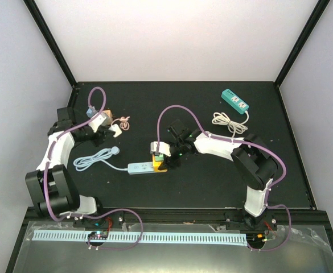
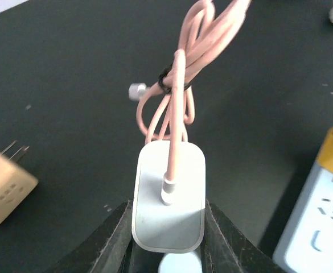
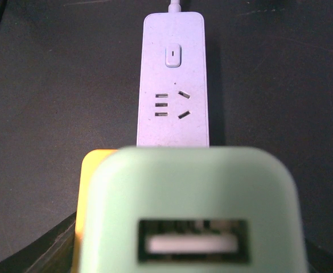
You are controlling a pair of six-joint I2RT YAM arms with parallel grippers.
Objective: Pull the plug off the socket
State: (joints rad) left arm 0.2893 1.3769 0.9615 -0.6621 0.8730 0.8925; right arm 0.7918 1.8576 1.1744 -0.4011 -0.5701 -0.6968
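Black matting covers the counter [image 1: 212, 182], which is hemmed by a dark rail [image 1: 295, 145] on each side and a pale wall at the back. Near the middle lies a pale blue power strip [image 1: 139, 168], its cord [image 1: 95, 160] looped off toward the left arm. At the strip's right end sits a yellow adapter [image 1: 160, 166], and right against it is the green plug [image 1: 158, 150], USB port facing the right wrist camera. The right fingers [image 3: 29, 256] are grasping that green plug from the right side. I cannot tell whether its pins are seated or already free. The strip's other sockets show bare, with its switch beyond them.

Over at the back left, the left fingers [image 2: 118, 233] are clenched on a white charger [image 2: 169, 196], one on each flank. Its pink cable [image 2: 180, 85], bundled with a black tie, trails away over the mat. A beige adapter [image 2: 4, 190] lies just beside it, prongs out, not far from the left rail.

A teal power strip [image 1: 235, 100] rests near the back right corner, with its white cord [image 1: 229, 122] coiled in front of it, well apart from the plug. Open mat runs in front of the pale strip down to the near edge, and more lies behind it toward the wall.
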